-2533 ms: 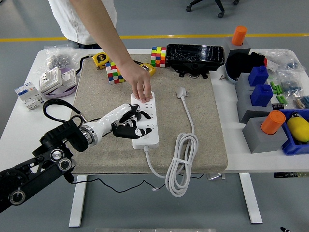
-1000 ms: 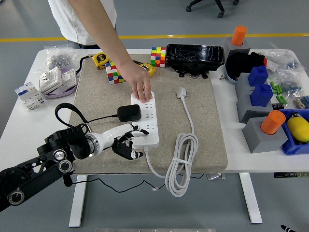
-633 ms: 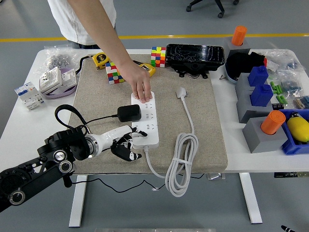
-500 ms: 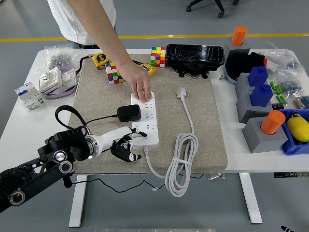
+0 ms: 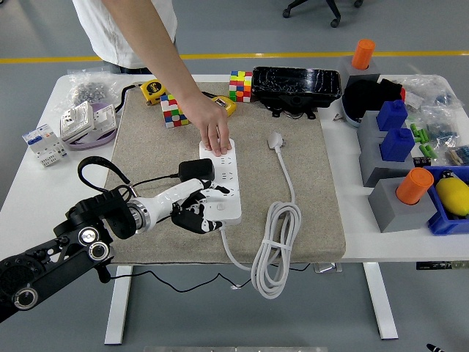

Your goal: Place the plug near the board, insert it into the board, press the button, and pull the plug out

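A white power strip [image 5: 222, 183] lies on the beige mat [image 5: 146, 147]. A black plug [image 5: 196, 170] with a black cord sits in the strip's left side, around its middle. My left hand [image 5: 201, 209] is at the strip's near end, just below the plug, with its fingertips [image 5: 213, 196] on or over the strip's near left part. Its fingers are loosely curled and hold nothing. A person's hand [image 5: 215, 136] presses down on the strip's far end. My right hand is out of view.
The strip's own white plug [image 5: 275, 139] and coiled cord [image 5: 275, 246] lie to its right. Puzzle cubes [image 5: 174, 110], a tape measure [image 5: 152, 89] and a black tray [image 5: 296, 88] line the far edge. Blue and grey blocks [image 5: 392, 147] stand at the right, wall sockets [image 5: 88, 119] at the left.
My left hand let go of the black plug, leaving it in the strip, drew back toward me, and has now moved forward onto the strip's near end. The person's hand has stayed put.
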`<state>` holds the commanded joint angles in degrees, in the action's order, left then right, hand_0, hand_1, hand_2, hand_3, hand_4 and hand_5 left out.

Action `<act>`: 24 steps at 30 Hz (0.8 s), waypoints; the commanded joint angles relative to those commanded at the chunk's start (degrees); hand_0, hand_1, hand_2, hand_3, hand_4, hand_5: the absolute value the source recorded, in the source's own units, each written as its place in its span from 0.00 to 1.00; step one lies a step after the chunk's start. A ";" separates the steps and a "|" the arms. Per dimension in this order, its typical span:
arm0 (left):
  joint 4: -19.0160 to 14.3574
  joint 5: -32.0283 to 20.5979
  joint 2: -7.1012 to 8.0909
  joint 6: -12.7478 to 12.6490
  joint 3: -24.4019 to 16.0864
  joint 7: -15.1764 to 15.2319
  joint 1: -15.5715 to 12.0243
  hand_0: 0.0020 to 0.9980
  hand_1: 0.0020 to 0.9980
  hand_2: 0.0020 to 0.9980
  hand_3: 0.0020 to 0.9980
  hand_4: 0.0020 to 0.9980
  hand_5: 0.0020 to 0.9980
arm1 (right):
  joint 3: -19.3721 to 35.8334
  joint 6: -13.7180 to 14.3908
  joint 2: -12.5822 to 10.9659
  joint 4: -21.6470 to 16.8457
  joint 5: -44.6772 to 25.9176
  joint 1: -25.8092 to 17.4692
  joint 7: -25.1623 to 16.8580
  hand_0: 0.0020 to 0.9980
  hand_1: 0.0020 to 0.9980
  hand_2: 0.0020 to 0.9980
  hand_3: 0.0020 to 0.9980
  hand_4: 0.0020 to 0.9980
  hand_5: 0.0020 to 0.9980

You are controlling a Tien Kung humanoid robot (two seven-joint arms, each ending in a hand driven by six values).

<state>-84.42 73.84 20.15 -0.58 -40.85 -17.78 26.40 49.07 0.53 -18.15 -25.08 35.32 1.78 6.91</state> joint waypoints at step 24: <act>16.95 13.08 -5.20 -17.96 2.91 12.78 5.05 0.81 0.82 0.82 0.81 0.95 0.31 | 0.36 -0.05 0.38 0.06 -0.24 -0.30 -0.01 0.68 0.68 0.69 0.59 0.93 0.52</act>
<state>-67.47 86.92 14.96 -18.54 -37.94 -5.00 31.45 49.43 0.48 -17.77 -25.02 35.08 1.49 6.91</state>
